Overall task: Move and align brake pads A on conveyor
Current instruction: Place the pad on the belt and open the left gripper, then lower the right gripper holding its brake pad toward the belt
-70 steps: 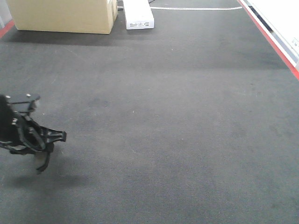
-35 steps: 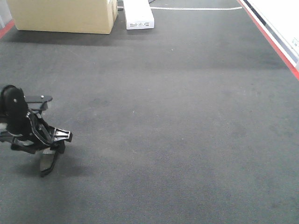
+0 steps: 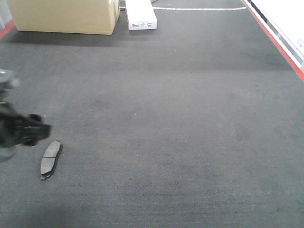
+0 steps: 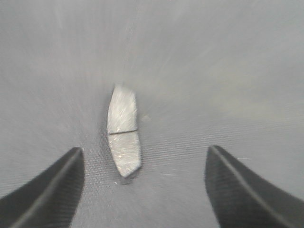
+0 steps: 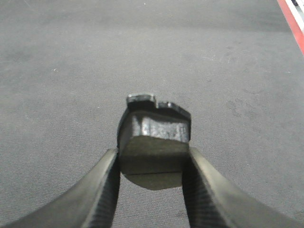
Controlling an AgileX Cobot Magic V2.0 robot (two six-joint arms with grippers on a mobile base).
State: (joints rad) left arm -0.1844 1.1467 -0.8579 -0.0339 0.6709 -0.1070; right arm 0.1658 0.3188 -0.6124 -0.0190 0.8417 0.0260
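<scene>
Left end effector (image 4: pixel 145 151) spread, brake pad (image 4: pixel 123 135) flat on conveyor (image 4: pixel 228 71) between fingers (image 4: pixel 52 190), untouched; right end effector (image 5: pixel 153 152) pinching second pad (image 5: pixel 154 130).

One brake pad (image 3: pixel 51 159) lies on the conveyor (image 3: pixel 180 118) at lower left, just below the left gripper (image 3: pixel 32 133). A cardboard box (image 3: pixel 64 16) sits at upper left, a white box (image 3: pixel 140 14) just right of it.

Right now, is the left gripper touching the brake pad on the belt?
Apart. In the left wrist view the brake pad lies on the conveyor between the open jaws of the left gripper, bare belt showing on both sides.
</scene>
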